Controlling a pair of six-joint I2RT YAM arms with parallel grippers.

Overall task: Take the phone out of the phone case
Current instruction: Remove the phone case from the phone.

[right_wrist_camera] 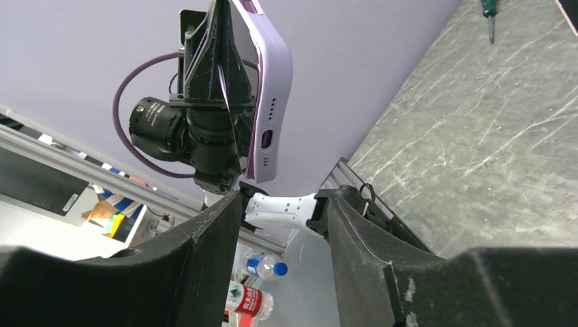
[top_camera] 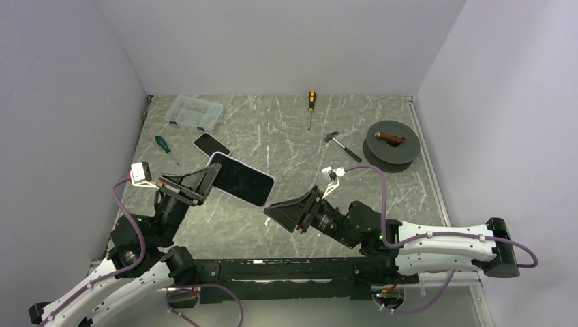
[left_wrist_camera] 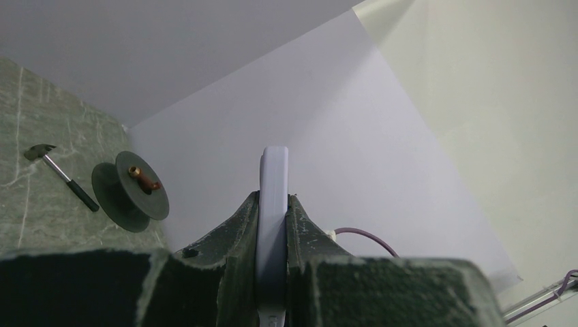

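The phone [top_camera: 240, 179] has a black screen and sits in a pale lilac case. My left gripper [top_camera: 213, 176] is shut on its left end and holds it above the table, tilted. In the left wrist view the case edge [left_wrist_camera: 273, 204] stands upright between the two closed fingers. In the right wrist view the lilac case [right_wrist_camera: 270, 88] shows from the side, clamped by the left gripper [right_wrist_camera: 225, 75]. My right gripper [top_camera: 276, 211] is open and empty, just below and right of the phone's free end, not touching it.
A second phone [top_camera: 211, 144] lies on the table beyond. A green screwdriver [top_camera: 162, 144], a clear parts box [top_camera: 195, 112], an orange screwdriver [top_camera: 311, 102], a hammer [top_camera: 341, 145] and a dark spool [top_camera: 389, 142] lie further back.
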